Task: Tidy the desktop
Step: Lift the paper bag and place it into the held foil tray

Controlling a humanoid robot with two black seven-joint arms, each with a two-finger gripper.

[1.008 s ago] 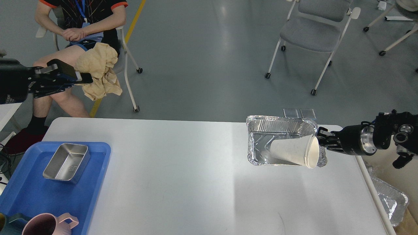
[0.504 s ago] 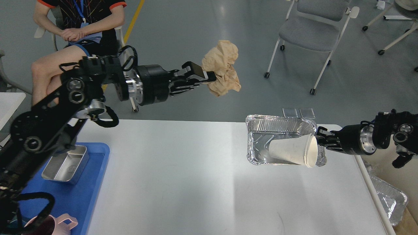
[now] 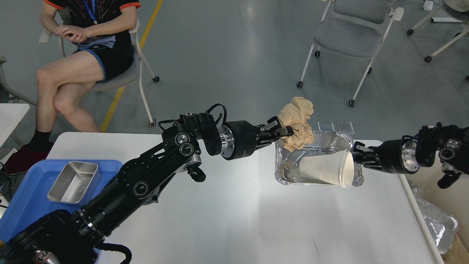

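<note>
Head view: paper cup (image 3: pixel 326 169) lies in foil tray (image 3: pixel 284 172), crumpled paper (image 3: pixel 297 123) above.

Left gripper (image 3: pixel 281 132) clamps crumpled tan paper (image 3: pixel 297 121) over foil tray (image 3: pixel 284 161) near desktop (image 3: pixel 234 212) far right corner. Right gripper (image 3: pixel 357 156) at tray's right rim (grip itself hidden), behind white paper cup (image 3: pixel 324 169) lying sideways in tray. Blue tray (image 3: pixel 22 216) with steel pan (image 3: pixel 73 181) at left edge.

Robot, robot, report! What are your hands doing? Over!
Left gripper shut on crumpled brown paper, above foil tray. Right gripper at tray's edge. Desktop between.
</note>
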